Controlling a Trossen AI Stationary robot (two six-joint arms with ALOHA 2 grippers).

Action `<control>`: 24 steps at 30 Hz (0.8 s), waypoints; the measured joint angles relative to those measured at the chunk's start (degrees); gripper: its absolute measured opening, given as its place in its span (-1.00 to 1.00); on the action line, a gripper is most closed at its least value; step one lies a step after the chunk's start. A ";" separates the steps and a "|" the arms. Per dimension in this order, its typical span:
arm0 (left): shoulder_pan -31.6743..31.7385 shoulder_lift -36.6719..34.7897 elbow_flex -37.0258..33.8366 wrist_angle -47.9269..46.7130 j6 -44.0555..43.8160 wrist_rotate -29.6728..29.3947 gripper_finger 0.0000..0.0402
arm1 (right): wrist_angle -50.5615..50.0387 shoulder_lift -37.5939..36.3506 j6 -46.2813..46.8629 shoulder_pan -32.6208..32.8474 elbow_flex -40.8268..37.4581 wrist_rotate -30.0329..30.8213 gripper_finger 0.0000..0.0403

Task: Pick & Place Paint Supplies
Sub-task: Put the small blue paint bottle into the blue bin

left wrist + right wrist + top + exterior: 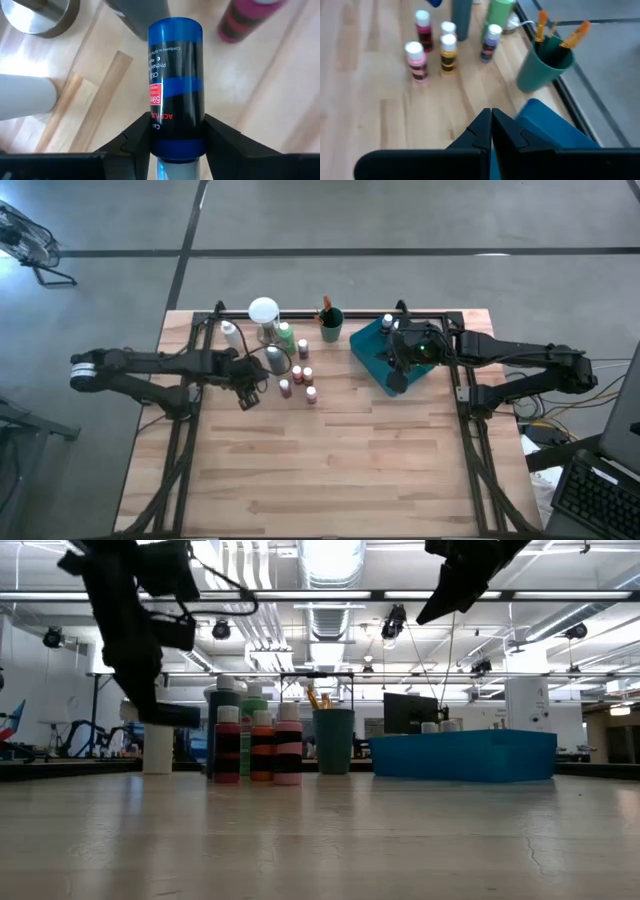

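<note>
A blue paint bottle (175,85) with a black label sits between the fingers of my left gripper (250,392), which hangs above the table just left of the bottle cluster. That cluster (297,370) is several small white-capped bottles standing upright on their bases; from the right wrist they show as pink (416,60), yellow (448,50) and purple (490,42) ones. A green cup (331,326) holding brushes (577,32) stands behind them. My right gripper (491,125) is shut and empty, raised over the teal tray (375,350). My left gripper pinches the blue bottle's two sides near its cap end (177,142) between its two fingers (135,142). The bottle lies along the fingers, its blue base (175,30) pointing away from the wrist and down toward the table. It hangs clear of the table.
A round white-topped object on a metal base (263,312), a white bottle (230,332), a tall grey one (275,358) and a green one (286,335) stand at the back left. Two bottles stand at the tray's far corner. The near half of the table (330,470) is bare wood.
</note>
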 joint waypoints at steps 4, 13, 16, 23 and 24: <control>-0.21 -0.30 5.37 -6.04 -0.10 3.71 -0.25 | 3.44 1.19 -0.18 0.05 -0.21 -4.94 -0.96; -0.34 4.13 18.45 -18.00 2.38 10.49 -0.25 | 11.20 11.24 -4.70 1.90 -0.21 -8.55 -0.88; -1.16 7.46 21.91 -20.30 5.57 10.69 -0.25 | 14.40 14.43 -5.39 2.42 -0.21 -11.27 -0.73; -6.47 16.34 28.27 -20.91 17.30 6.71 -0.26 | 18.99 17.45 -3.58 0.69 -0.21 -23.25 -0.35; -7.60 17.50 29.12 -21.12 19.21 4.79 -0.26 | 19.21 17.52 -3.12 0.30 -0.21 -24.71 -0.31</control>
